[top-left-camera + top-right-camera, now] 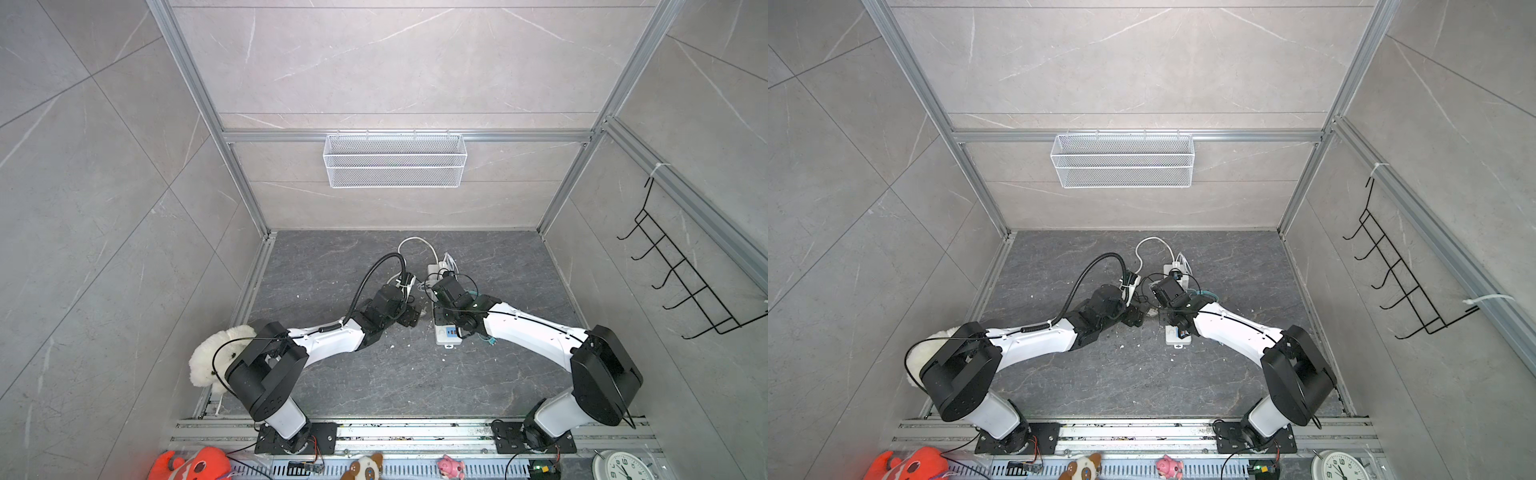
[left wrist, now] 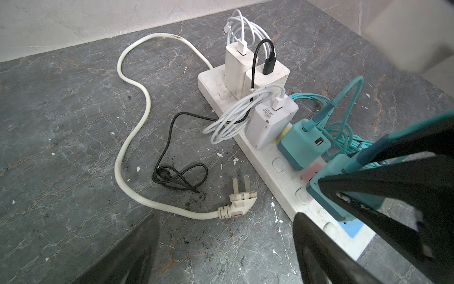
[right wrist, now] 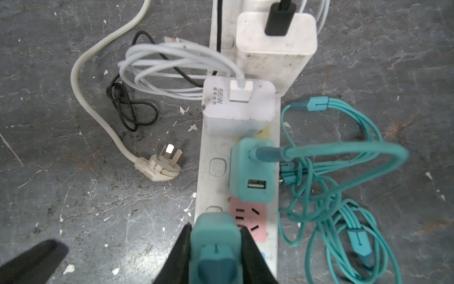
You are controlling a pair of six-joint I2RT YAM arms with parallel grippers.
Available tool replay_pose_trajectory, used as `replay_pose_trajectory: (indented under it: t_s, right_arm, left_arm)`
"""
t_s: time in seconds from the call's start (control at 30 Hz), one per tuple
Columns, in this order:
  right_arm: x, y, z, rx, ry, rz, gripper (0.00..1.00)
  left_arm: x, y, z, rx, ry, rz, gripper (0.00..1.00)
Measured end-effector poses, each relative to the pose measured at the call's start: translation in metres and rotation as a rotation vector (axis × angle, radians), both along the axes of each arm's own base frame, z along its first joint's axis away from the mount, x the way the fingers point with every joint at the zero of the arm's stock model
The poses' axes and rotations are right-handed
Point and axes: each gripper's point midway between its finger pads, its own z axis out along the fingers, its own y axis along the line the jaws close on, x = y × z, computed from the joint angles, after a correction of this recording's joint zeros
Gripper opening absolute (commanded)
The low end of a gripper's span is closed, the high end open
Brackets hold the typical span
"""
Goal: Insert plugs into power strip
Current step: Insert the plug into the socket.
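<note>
Over the long white power strip (image 3: 213, 147), right jaws clamp a blocky teal plastic charger plug (image 3: 216, 236).
Left jaws gape wide, empty, beside the strip.

white power strip (image 3: 214, 145), pink socket (image 3: 256, 222), teal plug (image 3: 216, 232)

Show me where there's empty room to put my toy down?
Bare table lies between the two arm bases, short of the power strip. Crowded: thick white cord and black cable on one side, teal cables on the other.
</note>
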Motion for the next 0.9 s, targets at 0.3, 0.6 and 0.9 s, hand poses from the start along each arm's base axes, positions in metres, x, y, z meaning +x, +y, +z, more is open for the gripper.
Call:
replay_pose_trajectory:
  t_s: [0.3, 0.6, 0.9]
  right_arm:
    - [0.004, 0.002, 0.001, -0.004, -0.018, 0.007, 0.07]
    - [-0.001, -0.002, 0.0, -0.007, -0.033, 0.007, 0.07]
    - [-0.007, -0.016, -0.007, -0.039, -0.045, -0.021, 0.06]
  left_arm:
    - [0.0, 0.004, 0.0, 0.005, -0.004, 0.015, 0.87]
    - [-0.001, 0.007, -0.001, 0.012, -0.003, 0.022, 0.87]
    - [-0.001, 0.007, -0.001, 0.012, -0.003, 0.022, 0.86]
